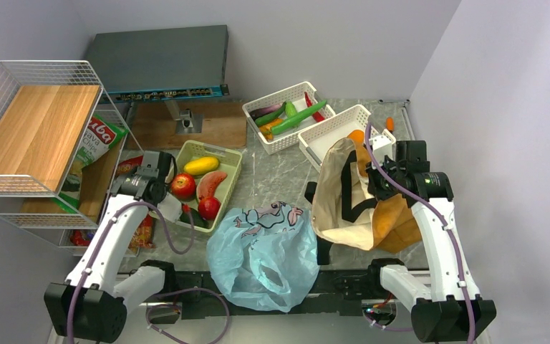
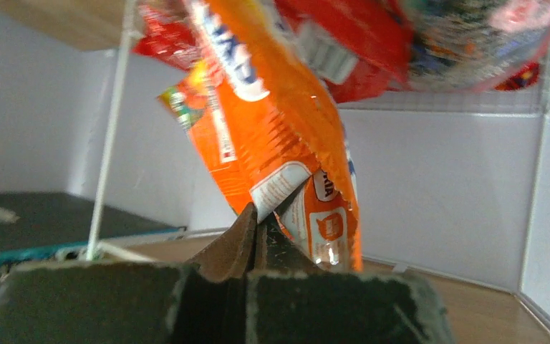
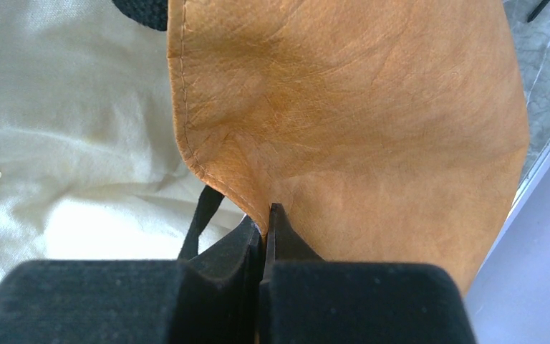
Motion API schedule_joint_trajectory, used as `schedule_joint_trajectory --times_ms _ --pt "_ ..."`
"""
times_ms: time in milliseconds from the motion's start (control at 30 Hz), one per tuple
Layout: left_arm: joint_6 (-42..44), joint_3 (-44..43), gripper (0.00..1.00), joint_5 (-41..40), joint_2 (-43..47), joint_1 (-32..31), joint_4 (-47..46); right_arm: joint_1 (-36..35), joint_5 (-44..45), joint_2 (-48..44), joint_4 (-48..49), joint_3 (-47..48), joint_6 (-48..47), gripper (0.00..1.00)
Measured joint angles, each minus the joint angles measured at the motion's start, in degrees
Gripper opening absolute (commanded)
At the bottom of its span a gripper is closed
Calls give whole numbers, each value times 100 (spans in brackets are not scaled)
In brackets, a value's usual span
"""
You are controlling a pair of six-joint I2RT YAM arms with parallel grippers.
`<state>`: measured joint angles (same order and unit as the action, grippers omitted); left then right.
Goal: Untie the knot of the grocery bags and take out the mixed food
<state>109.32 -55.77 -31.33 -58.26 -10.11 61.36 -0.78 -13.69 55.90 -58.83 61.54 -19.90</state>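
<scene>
On surface (image 1: pixel 276 179), canvas tote (image 1: pixel 336 208) slumps open, contents hidden under cream lining. right jaws pinched shut on tote's brown edge. Blue bag (image 1: pixel 258 258) just left of tote, inside unseen. Further left, left jaws clamped shut on orange snack pack (image 2: pixel 258 136), its top cut off.

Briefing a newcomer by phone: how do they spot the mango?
Right of the white wire rack on the left sits a pale green plastic tray. At its far end lies the oval toy mango, the only yellow piece among red fruit.
</scene>
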Motion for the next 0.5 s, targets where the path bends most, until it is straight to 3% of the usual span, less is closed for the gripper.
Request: schedule_joint_trajectory --times_ms 233,500 --pt "710 929 0 -654 2 848 -713 0 -2 -55 20 -50 0 0" --pt "870 1003 0 -1220 -234 1366 -1172 0 0 -127 24 -101 0 0"
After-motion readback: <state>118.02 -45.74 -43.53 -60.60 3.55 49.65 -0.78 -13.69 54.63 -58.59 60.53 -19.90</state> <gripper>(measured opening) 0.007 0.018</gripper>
